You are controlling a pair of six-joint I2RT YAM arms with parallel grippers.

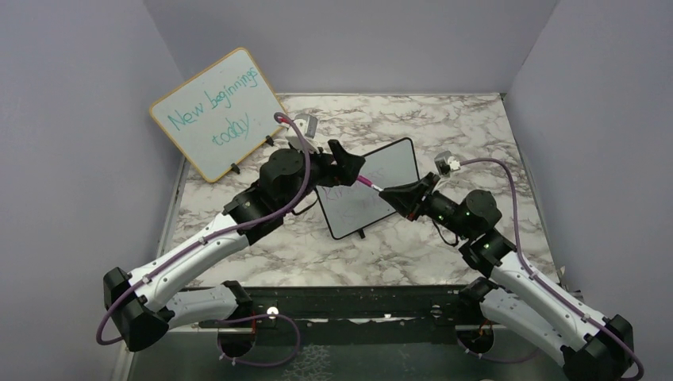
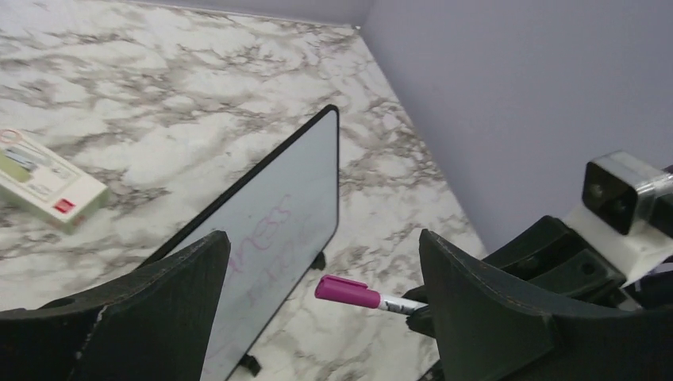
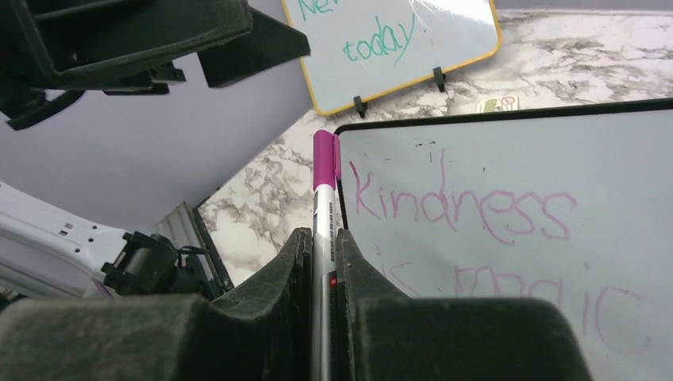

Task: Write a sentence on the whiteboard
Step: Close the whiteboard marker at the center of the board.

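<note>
The right jaws pinch the marker (image 3: 321,214) by its barrel, capped end toward the wide-spread left jaws, seemingly because the sentence (image 3: 460,210) on the whiteboard (image 1: 389,167) looks finished.

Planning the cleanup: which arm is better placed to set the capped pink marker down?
Likely right: the right gripper is shut on the pink-capped silver marker, while the left gripper stands open, gripping nothing.

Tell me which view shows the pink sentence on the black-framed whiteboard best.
Right wrist view: the sentence faces the camera up close on the whiteboard, with "Kindness" readable and a second line partly cut off. The left wrist view sees it obliquely, only "ness" legible; the top view shows faint marks.
</note>
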